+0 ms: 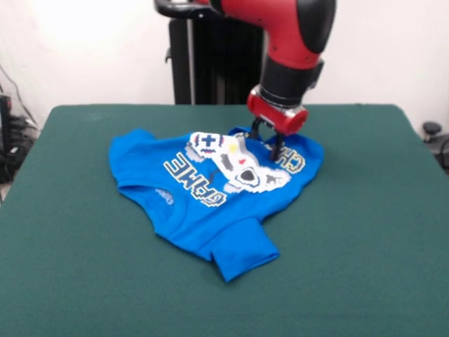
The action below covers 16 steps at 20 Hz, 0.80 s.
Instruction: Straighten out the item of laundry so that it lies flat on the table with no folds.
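The shirt (210, 189) lay print-up a little back of the middle of the table (365, 267), well clear of every edge, and it was not yet flat. Its long axis ran roughly across the picture, from the spread part at the left to the bunched part at the right, where the lettering was crumpled and half lost under a fold. One sleeve stuck out toward the near edge, doubled and thick; the cloth around it looked creased. The gripper (268, 142) stood down on that right-hand part, right at the upper right of the print, with the arm coming steeply from above. Its two dark fingers (278, 149) stood wide apart, tips at or in the cloth; they had no fold pinched between them, though the tips merged with the fabric there. What the coming move seemed to turn on was this: nearly all of the shirt lay to the picture's left and toward the near side of the gripper, so a pull away from that bulk, out to the right along the long axis, would likely draw the crumpled end open. A pull the other way would probably heap it up further.
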Tool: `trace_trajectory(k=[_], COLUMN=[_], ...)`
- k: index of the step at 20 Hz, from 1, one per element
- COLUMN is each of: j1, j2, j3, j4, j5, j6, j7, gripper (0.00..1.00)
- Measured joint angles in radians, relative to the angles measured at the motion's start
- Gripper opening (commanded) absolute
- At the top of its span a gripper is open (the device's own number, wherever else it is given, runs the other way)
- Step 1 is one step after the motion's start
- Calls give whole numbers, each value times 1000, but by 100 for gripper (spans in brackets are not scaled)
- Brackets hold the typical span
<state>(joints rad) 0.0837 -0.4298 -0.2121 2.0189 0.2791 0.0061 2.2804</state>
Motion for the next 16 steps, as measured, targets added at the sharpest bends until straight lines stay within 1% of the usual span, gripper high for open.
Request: trace_trajectory(k=[7, 9, 16], j1=[-28, -50, -104], j2=[-41, -61, -68], j3=[2, 11, 32], j4=[67, 92, 107], j5=[-14, -23, -47], j6=[0, 0, -2], j7=[0, 0, 0], gripper=[100, 100, 100])
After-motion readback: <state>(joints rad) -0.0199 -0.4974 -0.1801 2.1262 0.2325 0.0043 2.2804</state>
